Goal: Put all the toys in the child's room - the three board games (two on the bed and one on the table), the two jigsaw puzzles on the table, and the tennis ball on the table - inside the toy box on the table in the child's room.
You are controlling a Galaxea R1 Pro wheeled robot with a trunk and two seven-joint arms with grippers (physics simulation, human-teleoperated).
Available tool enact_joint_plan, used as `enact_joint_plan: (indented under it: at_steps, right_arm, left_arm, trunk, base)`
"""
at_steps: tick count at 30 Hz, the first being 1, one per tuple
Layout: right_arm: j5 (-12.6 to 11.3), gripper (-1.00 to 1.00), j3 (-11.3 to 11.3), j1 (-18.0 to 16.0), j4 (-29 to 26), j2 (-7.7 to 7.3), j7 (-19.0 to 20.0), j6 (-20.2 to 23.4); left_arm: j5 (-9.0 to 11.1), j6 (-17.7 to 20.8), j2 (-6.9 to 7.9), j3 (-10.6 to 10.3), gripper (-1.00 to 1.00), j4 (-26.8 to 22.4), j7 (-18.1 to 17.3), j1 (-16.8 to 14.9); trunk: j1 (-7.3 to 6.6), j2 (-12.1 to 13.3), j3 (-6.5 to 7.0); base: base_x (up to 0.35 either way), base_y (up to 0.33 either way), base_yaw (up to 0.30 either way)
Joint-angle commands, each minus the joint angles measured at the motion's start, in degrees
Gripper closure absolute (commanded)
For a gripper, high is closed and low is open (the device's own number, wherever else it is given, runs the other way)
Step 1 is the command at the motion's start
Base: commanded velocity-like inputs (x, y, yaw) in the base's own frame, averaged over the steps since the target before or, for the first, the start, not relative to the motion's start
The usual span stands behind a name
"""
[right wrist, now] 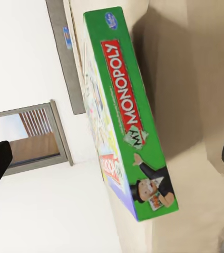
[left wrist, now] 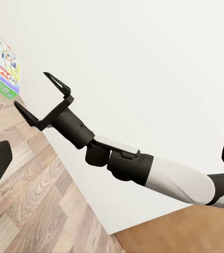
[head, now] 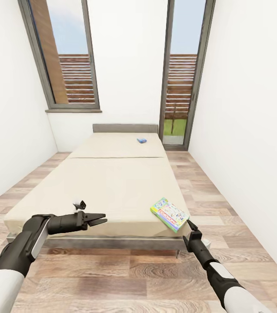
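Right gripper open, its two black fingers spread apart, seen clearly in the left wrist view; nothing between them. It sits at the near right corner of the bed, just beside the board game but short of it, with a small gap visible in the head view. Left gripper is held over the near edge of the bed, fingers spread wide apart and pointing toward the right arm, empty. The board game lies flat on the cream top at that corner, slightly skewed to the bed edge. The right wrist view reads the box side: a green panel with "MONOPOLY" in white on a red band, a small "MY" tag beneath it, a blue maker's badge at one end and a top-hatted figure at the other. The head view gives only the colourful cover, lettering too small to read; the left wrist view catches one corner of the box with partial letters "MONO". A second small blue item rests far up the bed near the grey headboard, well apart from both grippers; its kind cannot be told. Wood-plank floor, white walls, two tall windows behind
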Motion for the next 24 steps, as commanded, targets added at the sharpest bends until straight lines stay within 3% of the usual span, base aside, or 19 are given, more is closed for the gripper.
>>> enact_joint_plan:
  at_steps: [1, 8, 24]
  right_arm:
    - [-0.43, -1.00, -0.18, -0.04, 0.03, 0.00, 0.06, 0.51]
    - [-0.43, -1.00, -0.20, -0.04, 0.03, 0.00, 0.06, 0.51]
    - [-0.43, -1.00, -0.15, -0.04, 0.03, 0.00, 0.06, 0.51]
  left_arm:
    - [0.09, 0.61, 0.01, -0.02, -1.00, 0.00, -0.13, -0.03]
    - [0.09, 0.62, 0.01, -0.03, -1.00, 0.00, -0.11, -0.03]
    - [0.13, 0.67, 0.11, 0.05, -1.00, 0.00, -0.18, -0.03]
  trunk:
    - [0.21, -0.44, -0.24]
    - [1.75, -3.25, -1.49]
    - [1.75, -3.25, -1.49]
  base:
    - [0.000, 0.000, 0.000]
    - [0.000, 0.000, 0.000]
    - [0.000, 0.000, 0.000]
